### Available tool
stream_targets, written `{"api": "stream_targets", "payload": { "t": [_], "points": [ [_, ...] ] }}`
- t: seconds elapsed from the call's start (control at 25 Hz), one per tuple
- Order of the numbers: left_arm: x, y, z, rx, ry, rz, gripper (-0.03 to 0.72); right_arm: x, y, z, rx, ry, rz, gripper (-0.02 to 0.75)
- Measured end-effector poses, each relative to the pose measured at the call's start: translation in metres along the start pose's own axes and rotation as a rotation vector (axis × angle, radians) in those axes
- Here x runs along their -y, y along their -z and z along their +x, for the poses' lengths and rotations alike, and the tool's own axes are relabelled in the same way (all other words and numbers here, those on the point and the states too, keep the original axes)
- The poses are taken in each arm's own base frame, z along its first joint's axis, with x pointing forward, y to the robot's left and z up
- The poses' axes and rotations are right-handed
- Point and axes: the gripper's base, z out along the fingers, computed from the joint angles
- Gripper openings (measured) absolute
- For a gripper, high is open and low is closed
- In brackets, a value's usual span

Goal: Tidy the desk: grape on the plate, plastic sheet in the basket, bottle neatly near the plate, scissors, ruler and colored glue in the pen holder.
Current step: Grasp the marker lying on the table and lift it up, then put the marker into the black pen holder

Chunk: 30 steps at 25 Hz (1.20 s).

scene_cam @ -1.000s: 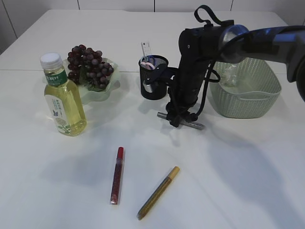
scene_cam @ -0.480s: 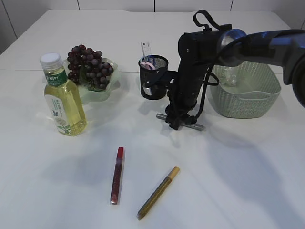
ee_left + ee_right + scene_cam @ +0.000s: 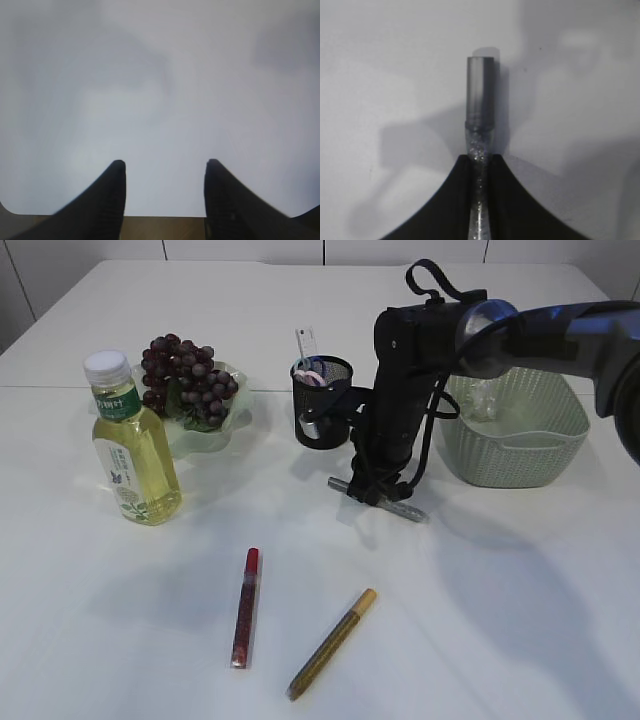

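Note:
My right gripper (image 3: 368,486) is shut on a silver glitter glue pen (image 3: 408,510) and holds it on the table, in front of the black mesh pen holder (image 3: 322,403). The wrist view shows the pen (image 3: 480,107) clamped between the jaws (image 3: 480,161). A red glue pen (image 3: 245,606) and a gold glue pen (image 3: 332,643) lie on the table in front. Grapes (image 3: 185,375) sit on the green plate (image 3: 238,410). The bottle (image 3: 130,443) stands beside the plate. The pen holder holds a ruler (image 3: 307,342) and scissors (image 3: 311,372). My left gripper (image 3: 165,165) is open over bare table.
A green basket (image 3: 515,430) with a clear plastic sheet (image 3: 484,397) in it stands at the right, close behind my right arm. The table's far edge runs along the back.
My right gripper has closed on the silver glue pen, and the pen has tilted a little. Nothing else moved.

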Motion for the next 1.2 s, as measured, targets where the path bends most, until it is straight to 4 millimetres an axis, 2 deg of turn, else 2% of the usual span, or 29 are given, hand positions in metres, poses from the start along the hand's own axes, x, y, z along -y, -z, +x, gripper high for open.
{"api": "stream_targets", "payload": {
  "t": [0.2, 0.28, 0.56, 0.76, 0.96, 1.2],
  "points": [
    [0.0, 0.0, 0.0, 0.0, 0.0, 0.0, 0.372, 0.002, 0.003, -0.003, 0.008, -0.053, 0.006, 0.078],
    [0.0, 0.0, 0.0, 0.0, 0.0, 0.0, 0.372, 0.004, 0.011, -0.007, 0.02, -0.093, 0.007, 0.077],
    [0.0, 0.0, 0.0, 0.0, 0.0, 0.0, 0.372, 0.011, 0.056, -0.025, 0.172, -0.183, -0.051, 0.077],
    [0.0, 0.0, 0.0, 0.003, 0.0, 0.0, 0.372, 0.04, 0.091, -0.01, 0.293, -0.278, -0.056, 0.077],
    [0.0, 0.0, -0.001, 0.008, 0.0, 0.001, 0.372, 0.07, 0.107, 0.0, 0.529, -0.367, -0.117, 0.077],
    [0.0, 0.0, -0.001, 0.01, 0.0, 0.001, 0.372, 0.079, 0.124, -0.016, 0.831, -0.324, -0.099, 0.077]
  ]
}}
